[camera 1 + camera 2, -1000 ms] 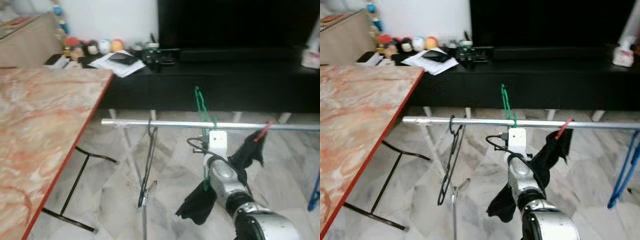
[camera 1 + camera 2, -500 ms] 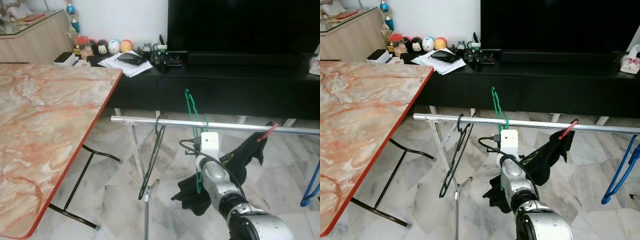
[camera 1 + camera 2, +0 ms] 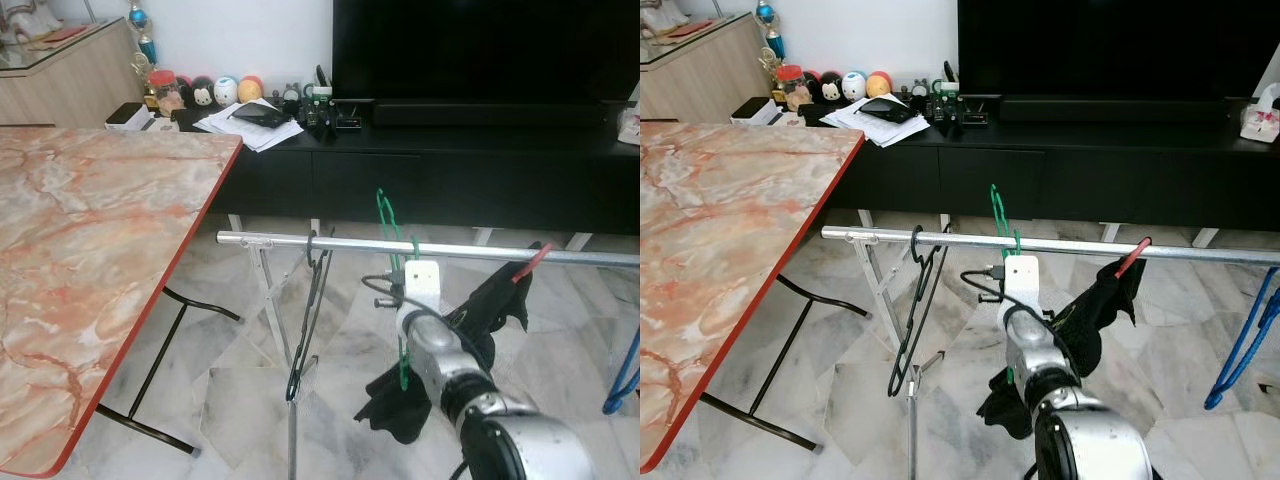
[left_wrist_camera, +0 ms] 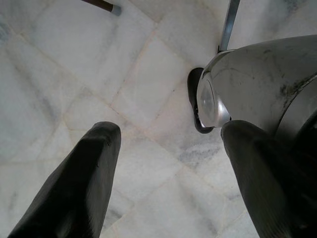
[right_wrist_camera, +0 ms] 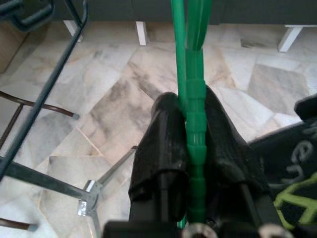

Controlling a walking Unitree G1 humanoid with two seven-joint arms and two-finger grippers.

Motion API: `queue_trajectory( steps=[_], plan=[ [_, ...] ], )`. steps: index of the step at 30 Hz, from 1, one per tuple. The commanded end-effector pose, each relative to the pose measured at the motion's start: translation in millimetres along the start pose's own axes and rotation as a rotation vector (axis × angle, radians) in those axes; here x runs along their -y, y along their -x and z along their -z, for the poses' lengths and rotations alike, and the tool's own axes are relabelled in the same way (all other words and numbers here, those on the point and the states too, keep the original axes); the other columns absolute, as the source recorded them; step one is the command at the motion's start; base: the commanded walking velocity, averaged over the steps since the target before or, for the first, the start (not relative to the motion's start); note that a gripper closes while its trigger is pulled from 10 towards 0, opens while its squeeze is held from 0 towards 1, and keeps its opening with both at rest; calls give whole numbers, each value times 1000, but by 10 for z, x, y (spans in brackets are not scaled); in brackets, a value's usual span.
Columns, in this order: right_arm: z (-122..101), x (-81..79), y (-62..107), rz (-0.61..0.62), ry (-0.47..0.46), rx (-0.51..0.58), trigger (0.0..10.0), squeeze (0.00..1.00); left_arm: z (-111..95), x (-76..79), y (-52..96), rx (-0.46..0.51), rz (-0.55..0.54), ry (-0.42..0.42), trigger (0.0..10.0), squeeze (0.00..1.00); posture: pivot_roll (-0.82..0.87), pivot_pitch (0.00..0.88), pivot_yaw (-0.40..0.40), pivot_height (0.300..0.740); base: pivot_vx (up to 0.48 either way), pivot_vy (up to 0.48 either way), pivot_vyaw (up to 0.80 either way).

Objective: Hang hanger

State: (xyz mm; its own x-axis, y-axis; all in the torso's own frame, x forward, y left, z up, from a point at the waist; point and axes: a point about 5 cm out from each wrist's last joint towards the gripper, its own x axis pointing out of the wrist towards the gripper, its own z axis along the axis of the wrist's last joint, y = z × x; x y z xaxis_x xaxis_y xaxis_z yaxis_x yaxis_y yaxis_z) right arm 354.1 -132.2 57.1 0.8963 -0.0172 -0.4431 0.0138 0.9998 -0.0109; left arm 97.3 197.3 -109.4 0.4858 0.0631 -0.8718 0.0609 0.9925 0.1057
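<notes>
Right gripper [image 5: 190, 134]: raised in front of the rail, fingers [image 5: 161, 144] pinched tight on the green hanger, one on each side of its stem.
Green hanger [image 3: 392, 222]: upright in the right gripper; its hook pokes up above the rail, just beside the bar. Whether the hook rests on the rail cannot be told. Its lower part runs down along the right arm.
Rail [image 3: 330, 243]: a silver bar running across the view on a folding metal stand [image 3: 270, 300], in front of the black cabinet.
Black hanger [image 3: 308, 310]: hooked on the rail to the left of the green hanger, hanging down and tilted.
Red hanger [image 3: 528, 262]: on the rail to the right, carrying a black garment [image 3: 495, 305] that drapes down behind the right arm.
Blue hanger [image 3: 1245, 345]: at the far right, hanging low from the rail.
Left gripper [image 4: 166, 148]: pointing down at the marble floor [image 4: 138, 99], fingers spread wide with nothing between them.
Table [image 3: 90, 260]: marble-patterned top with a red edge, at the left, close to the rail's left end.
Cabinet [image 3: 450, 165]: long, low and black, with papers [image 3: 245, 125], small toys [image 3: 205, 92] and a TV [image 3: 480, 50] on top.
</notes>
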Motion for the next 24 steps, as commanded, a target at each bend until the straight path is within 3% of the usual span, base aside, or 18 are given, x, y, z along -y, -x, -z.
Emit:
queue_trajectory(
  steps=[1,4,14,15,16,17,18,24],
  plan=[
    [5,-34,-4,-11,-14,-34,10000,0,45,59,8,-19,33,-13,10000,0,33,0,44,740,0,0,0],
    [38,-54,-2,-12,-50,-72,10000,0,40,62,7,-18,34,-14,10000,0,33,0,44,740,0,0,0],
    [159,-87,23,-33,-33,-83,10000,0,32,67,5,-14,40,-17,10000,0,31,0,47,740,0,0,0],
    [197,-84,33,-41,-41,-79,10000,412,34,68,6,-15,41,-18,10000,0,31,0,47,740,0,0,0],
    [197,-84,33,-41,-41,-79,10000,412,34,68,6,-15,41,-18,10000,0,31,0,47,740,0,0,0],
    [200,-77,36,-42,-62,-65,10000,941,35,70,6,-14,41,-18,10000,0,31,0,47,740,0,0,0],
    [191,-70,35,-41,-72,-54,10000,1000,36,71,6,-14,42,-18,10000,0,31,0,47,740,0,0,0],
    [101,-57,31,-42,-33,20,10000,1000,38,79,8,-11,44,-21,10000,0,27,0,48,740,0,0,0]
  ],
)
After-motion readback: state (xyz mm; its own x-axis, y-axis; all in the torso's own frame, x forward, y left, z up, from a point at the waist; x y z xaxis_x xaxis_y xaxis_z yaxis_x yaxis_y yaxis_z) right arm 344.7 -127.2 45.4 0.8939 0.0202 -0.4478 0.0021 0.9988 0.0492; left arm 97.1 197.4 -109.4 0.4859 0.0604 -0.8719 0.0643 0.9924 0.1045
